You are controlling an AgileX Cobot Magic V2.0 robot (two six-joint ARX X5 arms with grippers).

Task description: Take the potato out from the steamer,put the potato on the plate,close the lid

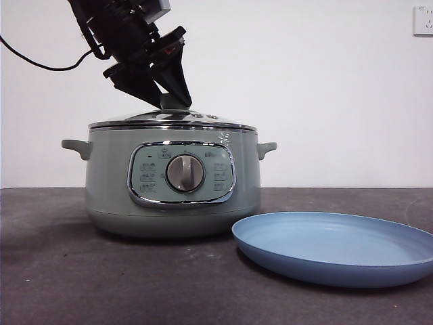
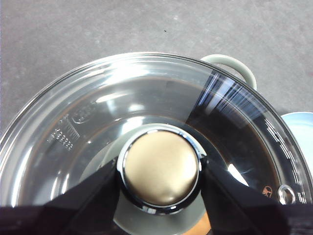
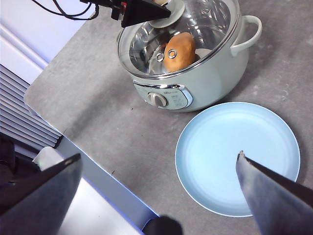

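Left gripper (image 1: 170,101) down on top of the steamer (image 1: 172,179), black jaws closed against either side of the lid (image 2: 146,142) knob (image 2: 160,169). Lid seated flat on the pot's rim. Seen through the glass from the right wrist camera: the potato (image 3: 179,50), orange-brown, lying inside the pot, under the lid.

Embossed marks and a small logo on the glass near the rim, too blurred to read. Vent hole with a metal ring (image 2: 286,192) set near the lid's edge. Control panel (image 1: 181,173) on the pot's near face, chrome-framed, silver dial in the middle, small printed icons and lettering either side, illegible at this sharpness.

Plate (image 1: 338,247), light blue, bare, resting on the dark grey table (image 1: 81,284) just right of the steamer and nearer the camera.

Right gripper (image 3: 156,171) held high above the table's near side, jaws spread wide, gripping nothing, the plate below it.

White wall socket (image 1: 423,20) at the far right.
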